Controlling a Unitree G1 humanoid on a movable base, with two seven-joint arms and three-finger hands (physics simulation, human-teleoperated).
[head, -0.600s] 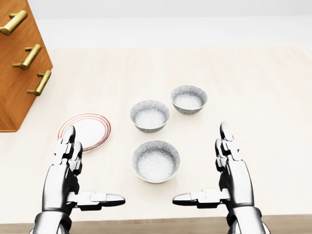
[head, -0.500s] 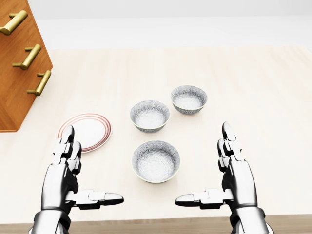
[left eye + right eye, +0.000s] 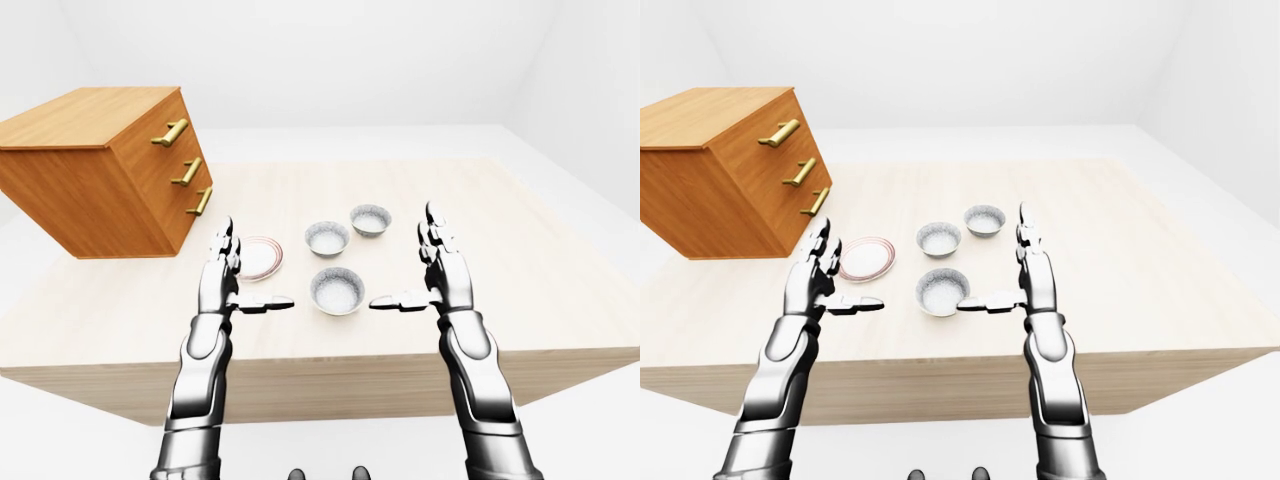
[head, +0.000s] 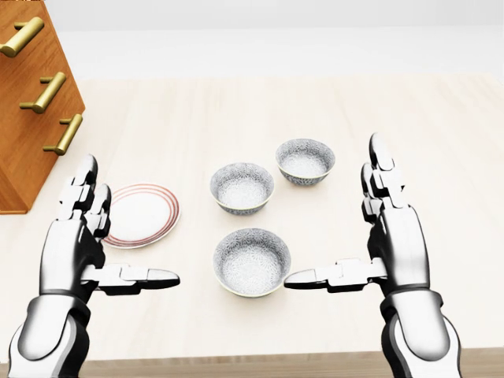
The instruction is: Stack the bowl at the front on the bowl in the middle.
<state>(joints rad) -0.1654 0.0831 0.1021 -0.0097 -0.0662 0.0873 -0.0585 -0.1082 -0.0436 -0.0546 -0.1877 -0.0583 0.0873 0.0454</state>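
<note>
Head view, left side first: a wooden chest of drawers [image 4: 27, 134] with three gold handles [image 4: 47, 92] sits on the pale wooden table [image 4: 449, 134]. Next comes the left hand [image 4: 72, 256]. Its fingers are spread open and point up the view, and its thumb sticks out to the right. It holds nothing. Just right of its fingers lies a white plate [image 4: 146, 211] with red rings on its rim. Then come three small gray bowls. The front bowl [image 4: 252, 261] is lowest in the view, between the two thumbs. The middle bowl [image 4: 242, 187] is just above it, with a gap between them. The far bowl [image 4: 305, 161] is up and to the right, close beside the middle bowl. All three sit on the table, right way up. Last is the right hand [image 4: 398, 248]. It is open too, fingers up, holding nothing. Its thumb tip reaches the front bowl's right rim; I cannot tell if it touches.
</note>
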